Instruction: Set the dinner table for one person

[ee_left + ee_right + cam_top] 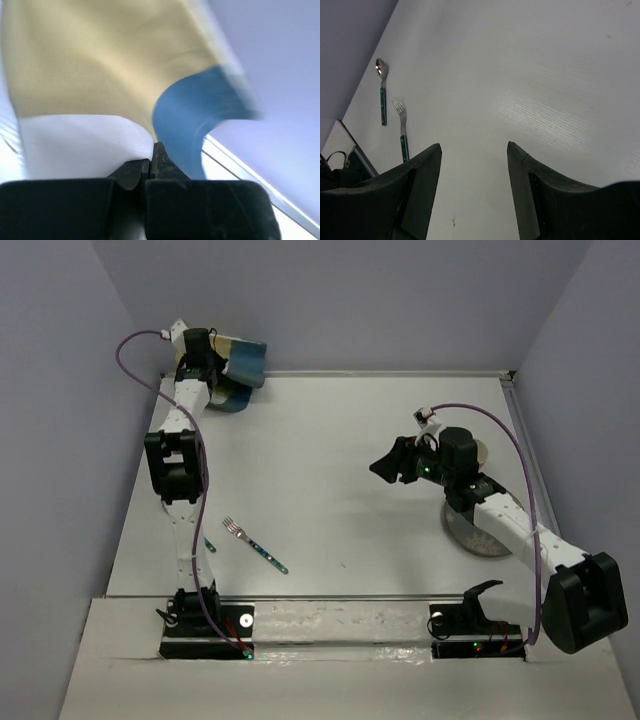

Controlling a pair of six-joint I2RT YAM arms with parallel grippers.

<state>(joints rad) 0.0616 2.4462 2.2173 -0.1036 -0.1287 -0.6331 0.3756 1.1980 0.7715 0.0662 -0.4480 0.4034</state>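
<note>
At the dinner table's (pixel 340 440) far-left corner, the placemat (pixel 243 362) is pinched by the closed left gripper (pixel 152 148). The right gripper (pixel 474 145) is held open, empty. A fork (pixel 257 548) is seen near-left.

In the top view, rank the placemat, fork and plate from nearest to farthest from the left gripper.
1. Checked placemat: pinched in the left gripper, far left corner.
2. Fork: near left, beside the left arm.
3. Plate: right side, under the right arm.

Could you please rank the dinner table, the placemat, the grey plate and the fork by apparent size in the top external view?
1. dinner table
2. placemat and grey plate: these look alike. The placemat is bunched and the right arm covers part of the plate, so they are not ranked.
3. fork
</note>
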